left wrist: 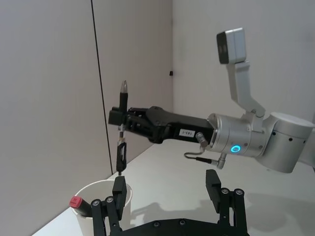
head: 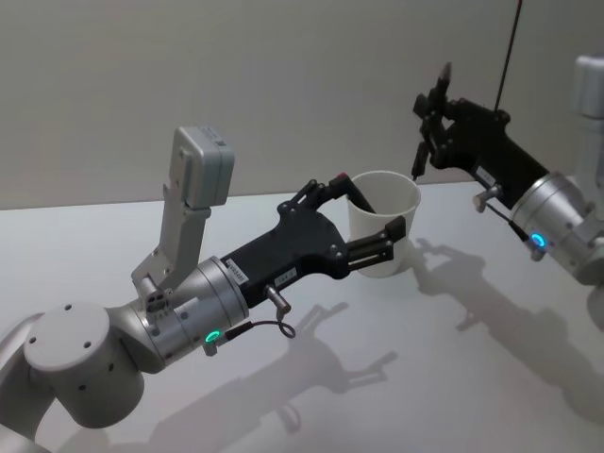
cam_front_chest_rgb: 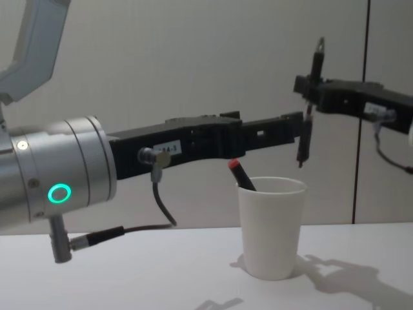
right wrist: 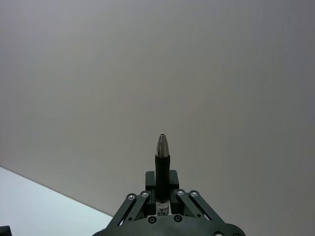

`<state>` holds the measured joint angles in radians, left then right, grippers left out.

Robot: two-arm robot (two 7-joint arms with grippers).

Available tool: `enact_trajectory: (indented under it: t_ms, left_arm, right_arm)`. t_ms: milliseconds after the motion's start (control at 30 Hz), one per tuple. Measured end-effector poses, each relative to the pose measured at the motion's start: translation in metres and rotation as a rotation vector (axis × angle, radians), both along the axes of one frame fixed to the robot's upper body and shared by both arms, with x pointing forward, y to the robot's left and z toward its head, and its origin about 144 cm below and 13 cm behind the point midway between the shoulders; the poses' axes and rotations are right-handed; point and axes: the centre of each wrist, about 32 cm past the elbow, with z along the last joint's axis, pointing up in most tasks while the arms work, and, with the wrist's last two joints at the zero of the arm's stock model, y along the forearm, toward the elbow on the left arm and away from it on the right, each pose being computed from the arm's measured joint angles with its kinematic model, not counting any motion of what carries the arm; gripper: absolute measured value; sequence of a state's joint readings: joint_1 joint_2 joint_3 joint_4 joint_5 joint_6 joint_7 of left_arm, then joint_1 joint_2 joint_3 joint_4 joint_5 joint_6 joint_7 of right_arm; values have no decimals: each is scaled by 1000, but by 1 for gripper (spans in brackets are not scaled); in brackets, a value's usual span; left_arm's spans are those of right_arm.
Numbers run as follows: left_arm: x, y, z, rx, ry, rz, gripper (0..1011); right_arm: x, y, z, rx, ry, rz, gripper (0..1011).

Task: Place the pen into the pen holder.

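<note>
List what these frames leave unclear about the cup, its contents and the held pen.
- Red-capped pen in the pen holder: its lower length is hidden by the cup wall in the chest view.
- Black pen in the right gripper: whether it is exactly over the opening cannot be told.
- Left gripper near the cup: contact with the wall is unclear in the head view.

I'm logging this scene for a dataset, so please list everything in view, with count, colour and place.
Paper cup: one, white, standing upright on the table.
Red-capped pen: one, dark with a red end, leaning inside the cup.
Black pen: one, held upright in the air above the cup.
Table: one, white, under the cup.
Left claw: one, black, open, its fingers near the cup.
Right claw: one, black, shut on the black pen.
</note>
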<state>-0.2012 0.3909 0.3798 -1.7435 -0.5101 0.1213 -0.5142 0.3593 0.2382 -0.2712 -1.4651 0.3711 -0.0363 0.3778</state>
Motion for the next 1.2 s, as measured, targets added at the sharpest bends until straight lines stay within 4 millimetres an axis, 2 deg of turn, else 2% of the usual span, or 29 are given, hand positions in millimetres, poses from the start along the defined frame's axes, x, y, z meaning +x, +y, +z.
enact_trajectory:
  t_ms: [467,800,900,1200]
  left_arm:
    - [0,0,0,0,0,0,1001]
    - [0,0,0,0,0,0,1001]
    - [0,0,0,0,0,0,1001]
    - [0,0,0,0,0,0,1001]
  right_arm:
    - [18,14,-19,-29,34,39,137]
    - [25,21,-30,-47,64,45,146]
    - [26,23,-31,-49,68,46,192]
    - [28,25,-35,-56,79,48,501]
